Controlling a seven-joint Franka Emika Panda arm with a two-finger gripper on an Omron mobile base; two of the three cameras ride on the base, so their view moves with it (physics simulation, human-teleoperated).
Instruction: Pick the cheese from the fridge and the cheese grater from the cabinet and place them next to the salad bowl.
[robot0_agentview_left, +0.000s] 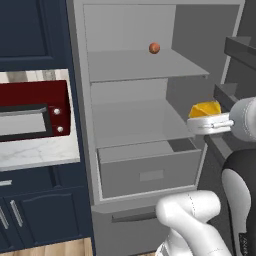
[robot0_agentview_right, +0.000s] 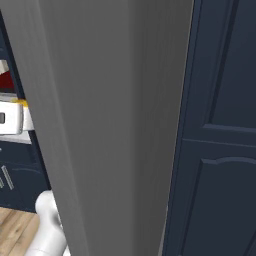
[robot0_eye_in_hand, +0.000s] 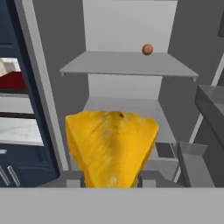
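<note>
The cheese (robot0_agentview_left: 205, 109), a yellow-orange wedge, sits between the jaws of my gripper (robot0_agentview_left: 201, 121), which is shut on it in front of the open fridge (robot0_agentview_left: 130, 65), at the right end of the middle shelf. In the hand view the cheese (robot0_eye_in_hand: 111, 146) stands large over the gripper (robot0_eye_in_hand: 111, 180) and the fingertips show on either side of its base. The wedge hangs clear of the shelf. A sliver of the cheese (robot0_agentview_right: 21, 102) shows at the left edge of the right base view. The cheese grater and the salad bowl are out of view.
A small reddish-brown ball (robot0_agentview_left: 154, 48) rests on the fridge's upper shelf. The open fridge door (robot0_agentview_right: 115, 125) with its bins stands close on the right. Left of the fridge, a red-and-black box (robot0_agentview_left: 30, 110) sits on a marble counter under a shut navy wall cabinet (robot0_agentview_left: 30, 30).
</note>
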